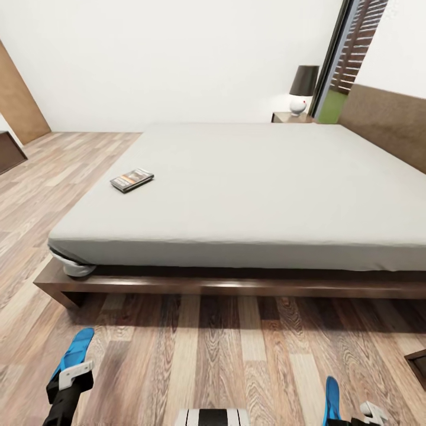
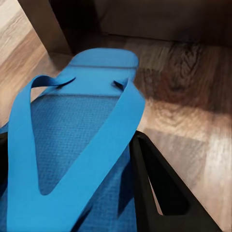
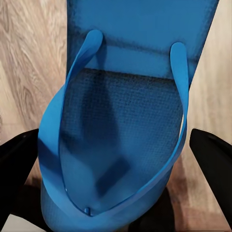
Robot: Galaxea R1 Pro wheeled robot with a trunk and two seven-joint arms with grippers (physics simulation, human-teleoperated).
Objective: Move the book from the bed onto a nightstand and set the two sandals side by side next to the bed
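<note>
The book lies flat on the white mattress near the near-left corner of the bed. A nightstand stands at the bed's far side by the headboard. My left gripper hangs low over the floor in front of the bed, shut on one blue sandal. In the left wrist view that sandal fills the space between the black fingers. My right gripper is shut on the other sandal, whose sole sits between its two fingers.
A lamp with a dark shade stands on the far nightstand. A dark brown cabinet corner shows at the right edge, and a dark low cabinet at the left wall. Wood floor stretches between me and the bed frame.
</note>
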